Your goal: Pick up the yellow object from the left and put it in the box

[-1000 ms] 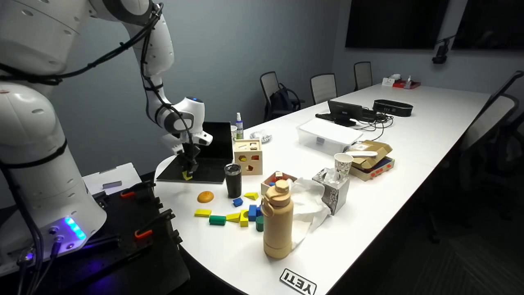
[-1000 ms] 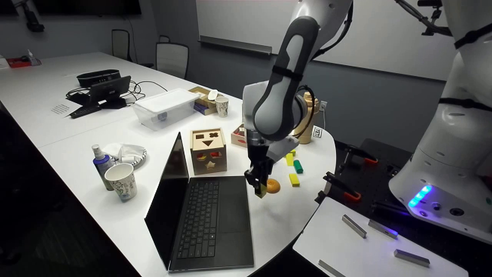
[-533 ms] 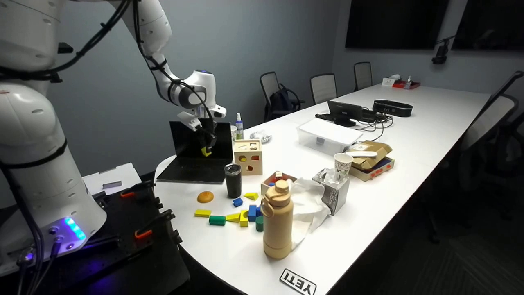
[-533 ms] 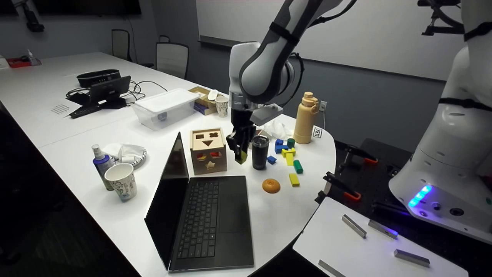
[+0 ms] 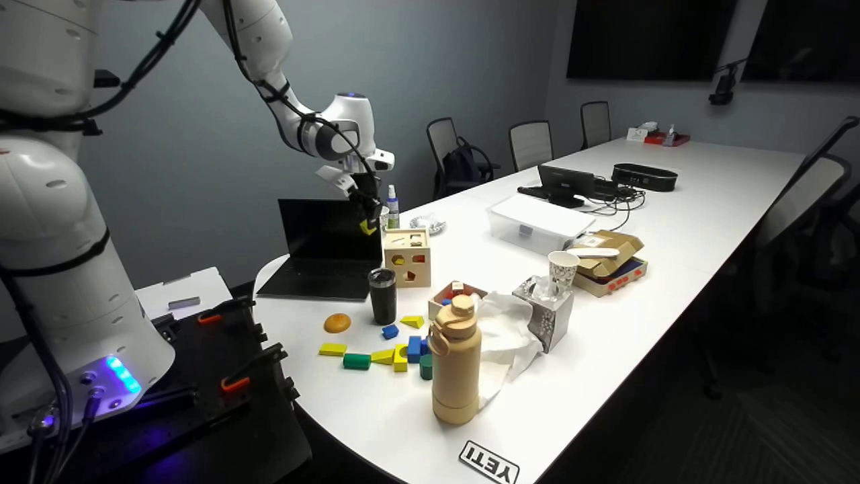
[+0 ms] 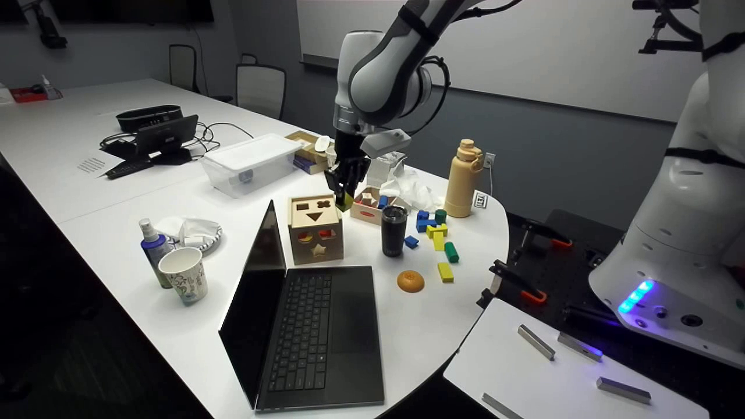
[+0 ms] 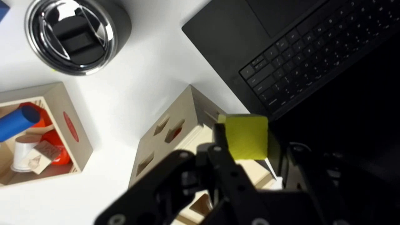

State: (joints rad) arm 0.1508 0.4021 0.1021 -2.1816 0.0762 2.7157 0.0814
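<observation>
grasping a small bright yellow block with the black two-fingered gripper, clenched on opposite sides of it. held up off the white table, close by the top of the upright tan wooden box pierced with dark shaped holes. in an exterior view, seen just apart from the box and backed by the dark screen of the open black laptop. in the wrist view, showing one squarish face and hiding part of the box. looking past it, onto a dark round tumbler with a silver rim, and onto an open wooden tray holding a blue cylinder and glossy red pieces. showing in both exterior views an orange dome-shaped piece, with a green cylinder and an oblong yellow block near it and, well apart from it, a tall tan bottle. behind the laptop screen, showing a patterned paper cup near a purple-collared spray bottle.
</observation>
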